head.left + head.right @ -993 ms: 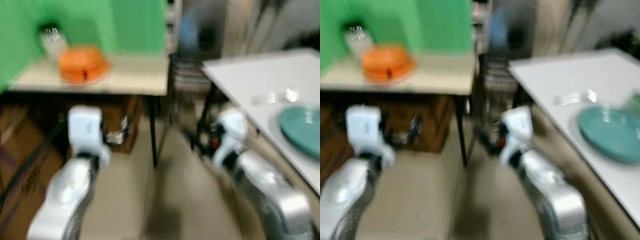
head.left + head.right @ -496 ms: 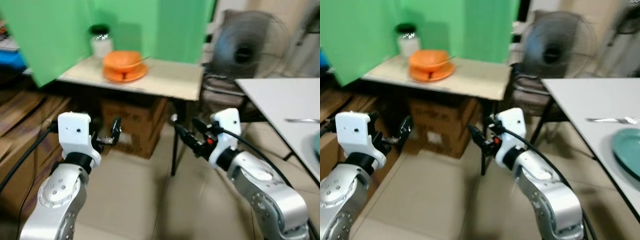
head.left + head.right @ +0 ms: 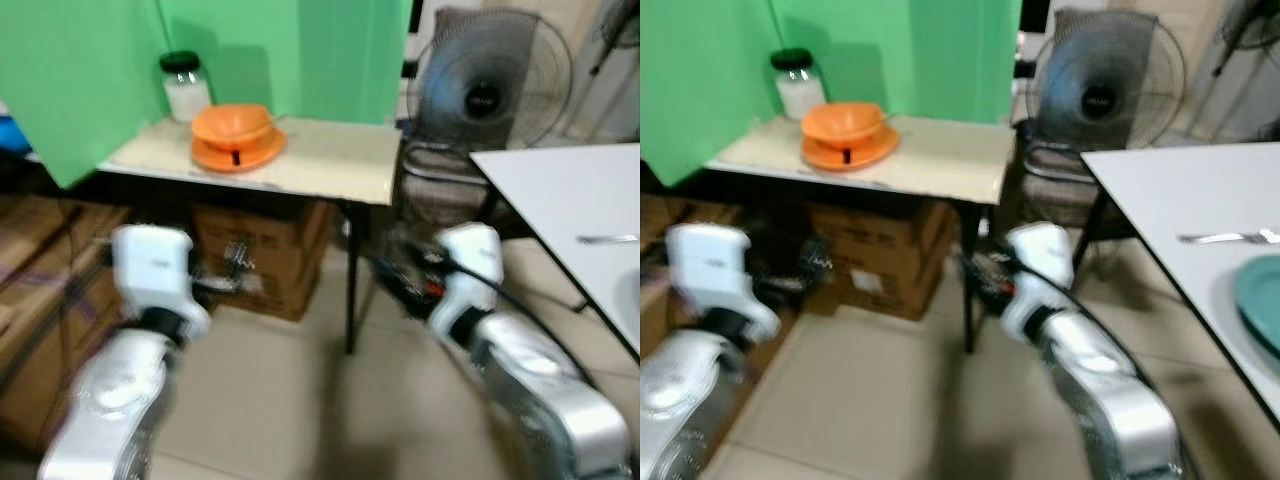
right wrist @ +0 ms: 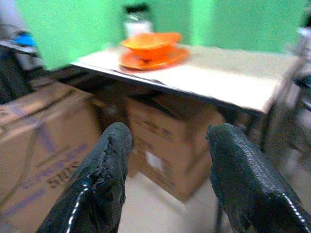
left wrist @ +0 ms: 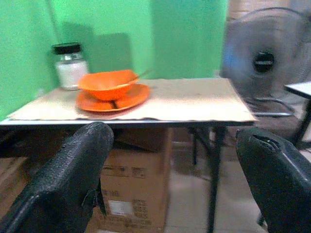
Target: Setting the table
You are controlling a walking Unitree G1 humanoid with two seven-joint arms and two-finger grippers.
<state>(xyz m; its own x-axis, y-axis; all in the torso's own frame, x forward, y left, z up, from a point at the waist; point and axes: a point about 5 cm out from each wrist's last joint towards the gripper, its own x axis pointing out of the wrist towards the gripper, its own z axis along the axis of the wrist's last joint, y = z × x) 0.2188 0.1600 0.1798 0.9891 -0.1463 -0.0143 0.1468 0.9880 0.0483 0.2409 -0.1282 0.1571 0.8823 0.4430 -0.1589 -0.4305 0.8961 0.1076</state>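
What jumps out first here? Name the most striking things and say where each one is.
The bright orange bowl on its orange plate stands out on the small beige side table against the green backdrop, with a white-filled glass jar with a black lid just behind it. A big grey pedestal fan stands to the right of that table. Both grippers, left and right, hang low over the floor, fingers open and holding nothing.

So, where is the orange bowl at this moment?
The orange bowl sits on an orange plate on the beige side table, ahead on the robot's left, beside a white jar in front of the green wall.
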